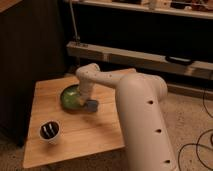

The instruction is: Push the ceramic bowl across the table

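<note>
The green ceramic bowl [70, 96] sits on the light wooden table [90, 132], a little behind its middle. My white arm reaches over from the right and bends down at the bowl's right side. My gripper [88, 103] is low at the bowl's right rim, with a grey pad [92, 105] showing just beside the rim. The arm's wrist hides the right part of the bowl.
A small white cup with dark contents [49, 131] stands near the table's front left. A dark cabinet [25, 55] rises on the left. A low shelf rail [140, 57] runs behind the table. Cables [200, 145] lie on the speckled floor at right.
</note>
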